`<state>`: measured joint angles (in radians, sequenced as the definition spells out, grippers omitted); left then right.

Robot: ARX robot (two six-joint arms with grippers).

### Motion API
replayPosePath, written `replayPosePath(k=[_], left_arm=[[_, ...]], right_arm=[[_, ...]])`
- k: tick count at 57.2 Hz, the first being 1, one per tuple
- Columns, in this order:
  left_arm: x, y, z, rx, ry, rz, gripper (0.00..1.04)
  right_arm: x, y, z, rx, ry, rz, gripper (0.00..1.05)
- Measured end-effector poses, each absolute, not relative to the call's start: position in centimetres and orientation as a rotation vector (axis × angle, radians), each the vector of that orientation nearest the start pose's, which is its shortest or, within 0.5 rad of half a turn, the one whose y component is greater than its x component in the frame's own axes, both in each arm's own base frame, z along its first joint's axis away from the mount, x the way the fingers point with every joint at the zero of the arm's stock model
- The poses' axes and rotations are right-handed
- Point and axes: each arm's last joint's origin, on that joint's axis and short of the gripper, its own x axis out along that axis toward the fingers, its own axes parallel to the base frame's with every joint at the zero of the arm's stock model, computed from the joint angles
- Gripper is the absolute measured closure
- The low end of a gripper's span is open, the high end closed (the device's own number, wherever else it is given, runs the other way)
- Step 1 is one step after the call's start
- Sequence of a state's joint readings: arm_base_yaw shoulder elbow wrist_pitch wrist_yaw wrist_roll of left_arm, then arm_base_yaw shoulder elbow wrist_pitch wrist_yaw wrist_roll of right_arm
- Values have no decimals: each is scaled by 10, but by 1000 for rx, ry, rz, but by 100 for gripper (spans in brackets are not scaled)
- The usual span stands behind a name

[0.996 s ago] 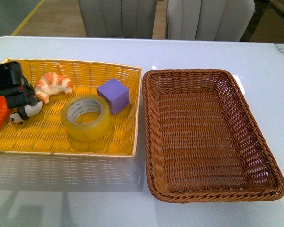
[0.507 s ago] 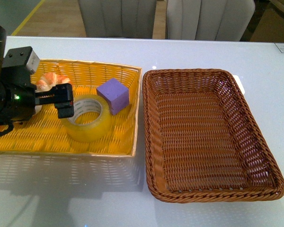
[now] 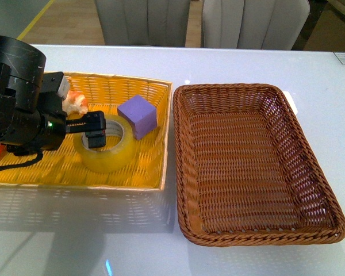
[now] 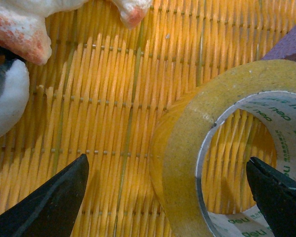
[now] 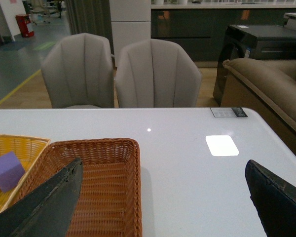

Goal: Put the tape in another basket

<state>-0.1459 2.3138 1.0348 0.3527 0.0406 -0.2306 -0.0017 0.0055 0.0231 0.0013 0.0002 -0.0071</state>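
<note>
The tape (image 3: 106, 158) lies flat in the yellow tray (image 3: 152, 91) toward the table's (image 3: 247, 63) left edge, just beside the purple cube (image 3: 138, 115). The left hand (image 4: 166, 163) is spread open astride the roll's wall, one finger over its core. The right hand (image 5: 164, 163) hangs with fingers wide apart above the table; the basket (image 3: 230, 87) sits just right of the tray.

The tape's (image 4: 183, 143) white inner core carries repeated green print that looks like "deli"; the finer lines beside it are too small to read. A sticker (image 5: 228, 112) at the table's (image 5: 187, 173) far right edge is illegible.
</note>
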Motion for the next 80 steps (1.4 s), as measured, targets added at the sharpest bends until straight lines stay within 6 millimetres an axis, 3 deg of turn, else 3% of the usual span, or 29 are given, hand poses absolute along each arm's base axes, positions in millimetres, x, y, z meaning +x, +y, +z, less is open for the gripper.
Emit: replayPosePath(k=[4,32,44,52,63,73,80], left_arm=[[382,-58,1,-161,949,-57,14],[386,-61,4,-142,936,-40,87],[380,-60,18,-132,919,-31,89],[369,-59,41,-134,886,-49,89],[353,-65,54,-107,892,-84,89],[347,-86,75,-85,866,-146,89],[350,-113,94,-70,830,-209,89]], right_arm=[[97,0,171,-7,-19,-2,9],[97,0,171,-7,-19,-2,9],[97,0,171,-7,-19,-2,9],[97,0,171,-7,-19,-2,9],[97,0,171,-7,-19,-2,9],[97,0,171,-7,-19,-2,9],[97,0,171,-7,-19,-2,9]])
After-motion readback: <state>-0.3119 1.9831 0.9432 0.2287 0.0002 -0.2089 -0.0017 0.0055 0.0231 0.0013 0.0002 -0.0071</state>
